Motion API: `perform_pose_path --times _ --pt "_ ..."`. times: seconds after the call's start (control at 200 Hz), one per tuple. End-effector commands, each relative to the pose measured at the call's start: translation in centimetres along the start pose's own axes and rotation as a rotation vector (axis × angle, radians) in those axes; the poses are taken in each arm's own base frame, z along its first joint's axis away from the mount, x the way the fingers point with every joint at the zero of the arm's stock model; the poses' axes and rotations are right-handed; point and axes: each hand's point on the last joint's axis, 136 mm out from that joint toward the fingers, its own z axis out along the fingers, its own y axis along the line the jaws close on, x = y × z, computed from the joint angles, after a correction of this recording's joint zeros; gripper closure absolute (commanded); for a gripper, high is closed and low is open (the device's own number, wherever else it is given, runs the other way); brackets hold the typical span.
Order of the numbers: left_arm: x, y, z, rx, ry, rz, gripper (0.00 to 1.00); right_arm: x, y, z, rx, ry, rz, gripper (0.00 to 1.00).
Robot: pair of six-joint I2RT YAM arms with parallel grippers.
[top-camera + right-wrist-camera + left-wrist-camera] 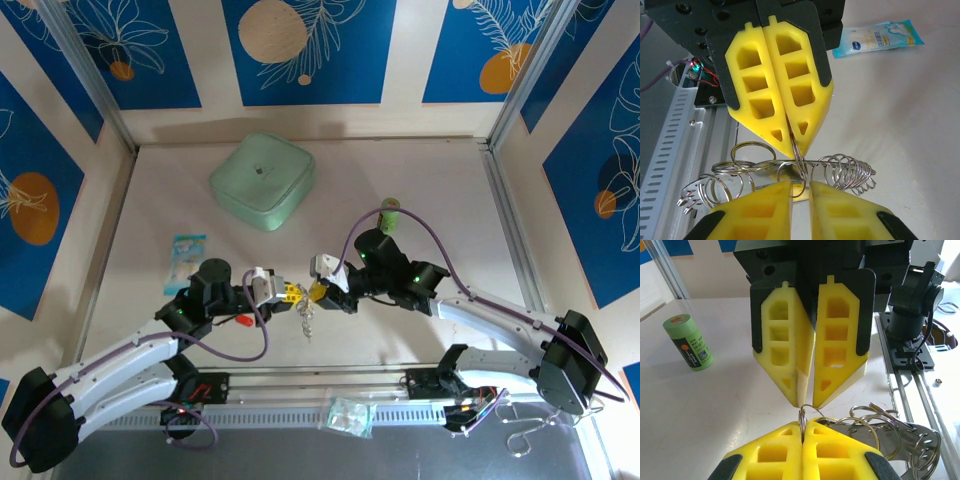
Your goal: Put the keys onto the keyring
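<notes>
Blue-and-white plastic packet (187, 255): lies flat on the pale table (450, 200), beyond the left arm and well apart from the work.
Pale green square lid (262, 180): rests at the far side, apart from both arms.
Left gripper (289, 293): the yellow fingers are pressed together and clamped on the thin silver wire keyring (801, 416), which stands edge-on between the pads.
Keyring position: it is held above the table at mid-width, between the two grippers, which face each other tip to tip.
Bunch of silver split rings on a flat metal bar (842, 170): hangs just below the keyring, its long axis lying crosswise to both sets of fingers. Whether its toothed end is a key cannot be told.
Right gripper (801, 189): the fingers are narrowly apart with the keyring wire standing in the gap. Contact with the pads cannot be told.
Nearer arm: both tips are at the keyring. The right one is judged the freer to act.
Green cylinder (391, 214): lies beyond the right arm, apart from it.
Room: bare table lies beneath and beyond the grippers. The slotted metal rail (300, 380) runs near, on the base side.
</notes>
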Motion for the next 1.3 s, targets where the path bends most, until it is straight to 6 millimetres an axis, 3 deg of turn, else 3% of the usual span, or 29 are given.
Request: perform_pose_path --times 0.0,0.42,0.61,0.805,0.955,1.295 --pt "-1.6 -0.2 -0.1 0.008 -0.056 0.037 1.0 -0.1 0.4 0.1 -0.028 -0.01 0.005 0.85" --pt "-2.0 -0.3 -0.2 0.01 -0.073 0.05 1.0 -0.3 0.6 0.2 -0.067 -0.015 0.036 0.82" --pt "-2.0 -0.1 -0.3 -0.005 -0.073 0.057 1.0 -0.1 0.5 -0.2 -0.063 -0.022 0.051 0.75" --pt "-2.0 0.0 -0.4 -0.014 -0.075 0.051 1.0 0.5 -0.4 -1.2 0.07 -0.063 0.01 0.65" --pt "-2.0 0.1 -0.4 -0.022 -0.077 0.049 1.0 1.7 -0.2 -0.2 0.111 -0.048 -0.008 0.64" --pt "-2.0 0.2 -0.4 -0.026 -0.076 0.044 1.0 1.2 0.4 1.1 0.084 -0.085 -0.007 0.61"
